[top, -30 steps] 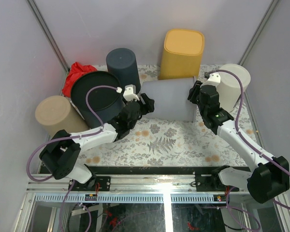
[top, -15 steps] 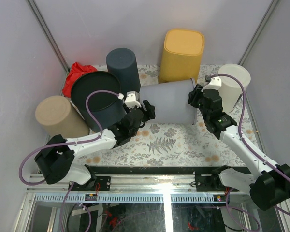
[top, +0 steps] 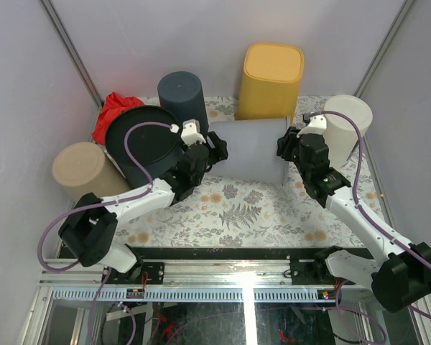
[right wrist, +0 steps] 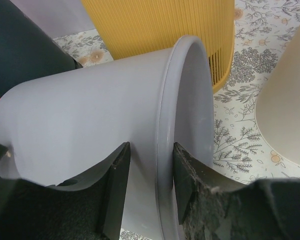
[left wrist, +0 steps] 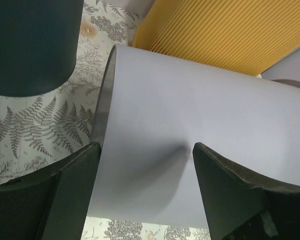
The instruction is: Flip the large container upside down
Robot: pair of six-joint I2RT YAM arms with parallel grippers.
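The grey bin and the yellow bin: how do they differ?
The grey bin lies on its side; the yellow bin stands on end. The grey bin is smooth and round; the yellow bin is ribbed with squarish corners. The right gripper straddles the grey bin's rim, not the yellow bin's. Both sit on floral cloth.

Left arm [top: 136, 201] reaches forward and inward from its base, with the left gripper [top: 218, 149] pointing right and its jaws spread wide (both fingers show well apart in the wrist view). Right arm [top: 359, 215] extends forward and bends inward. The right gripper [top: 283, 149] points left, jaws part-closed, pinching the large container [top: 251, 147] by its rim.
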